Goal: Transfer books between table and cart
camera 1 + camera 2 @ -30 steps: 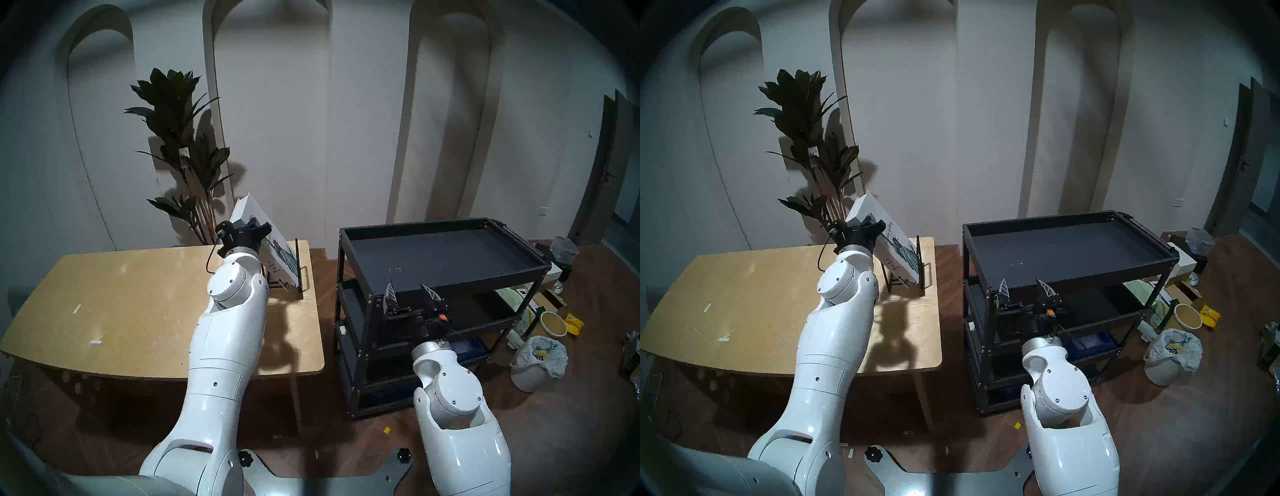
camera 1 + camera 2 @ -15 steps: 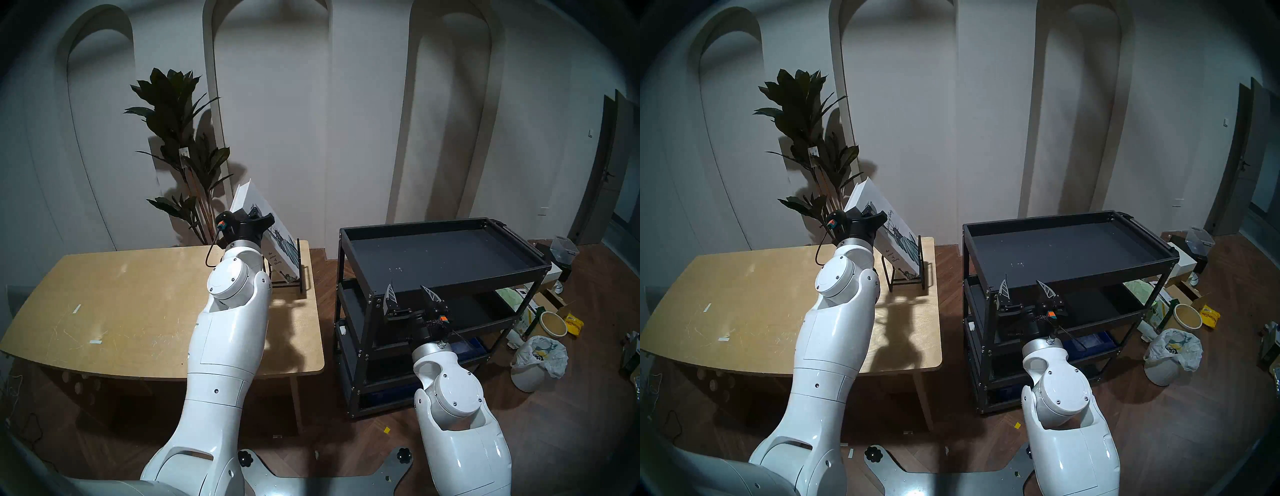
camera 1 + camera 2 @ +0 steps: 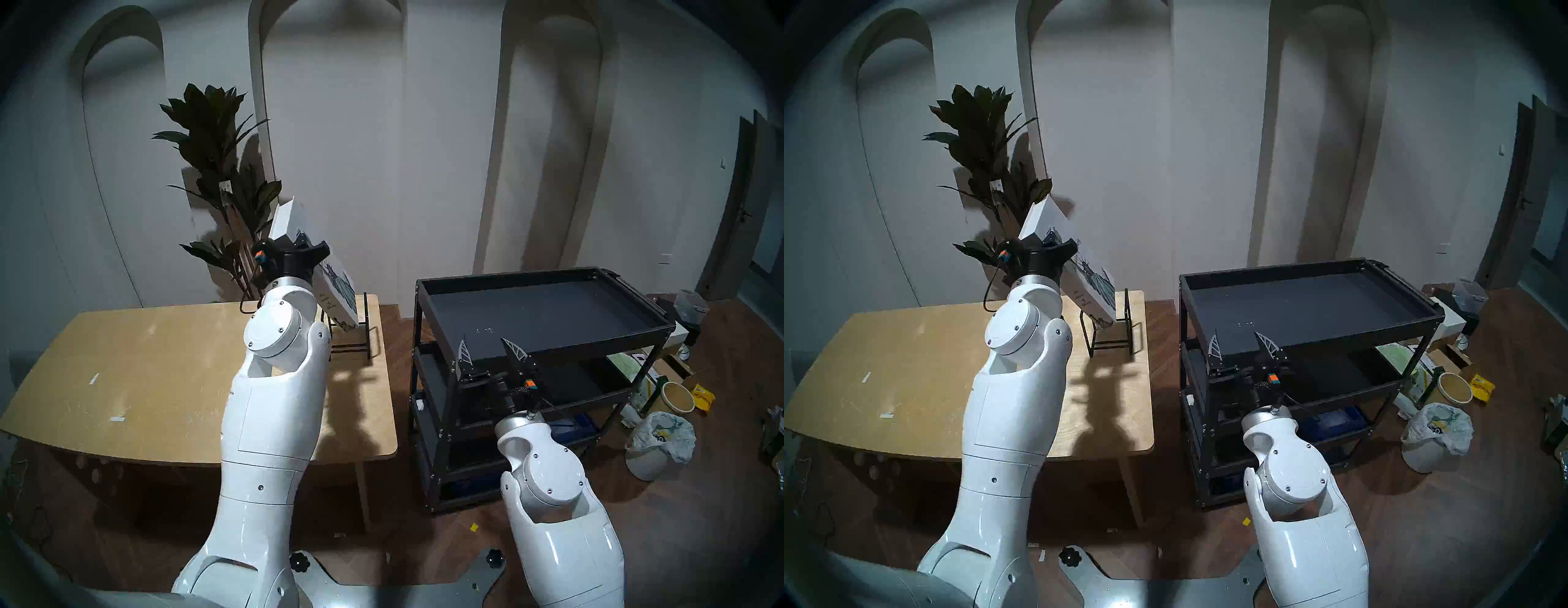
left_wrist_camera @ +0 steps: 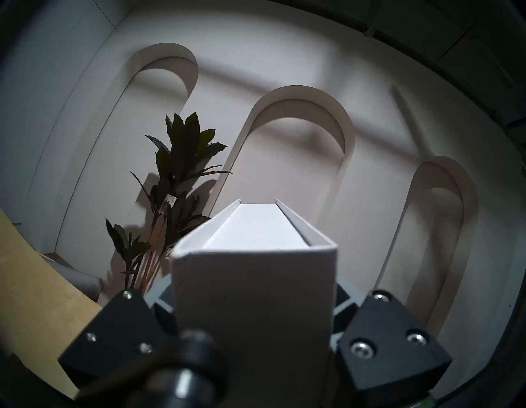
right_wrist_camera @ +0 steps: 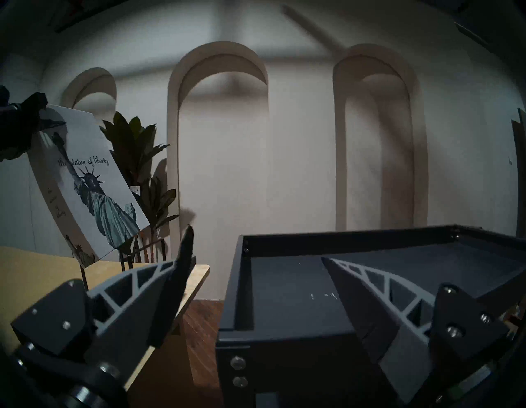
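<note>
Nearest, right gripper [image 3: 490,354] spread wide, holding nothing, fingers [image 5: 170,287] raised at near left corner of black cart [image 3: 662,329]; one finger outside the corner post, the other over the top tray. Top tray bare apart from a few small pale specks, rim low on all sides, ample flat room inside. Strip of wood floor [image 3: 403,339] between cart and table [image 3: 127,382], the two well apart.

Further out, left gripper [image 3: 303,250] pinching the white book [image 3: 292,220] across its thickness near the upper end; in left wrist view, both black finger mounts pressed against the book's covers, spine facing the camera. Book tilted, top corner leaning toward the plant [image 3: 212,140], lower corner just above the black wire rack [image 3: 360,335]; whether corner and rack still touch cannot be told. Rack at far right corner of table, close to the edge. Broad bare tabletop to the left, only small tape marks.

Beyond, pale wall with arched niches [image 3: 331,106], clear of the book's top edge.
</note>
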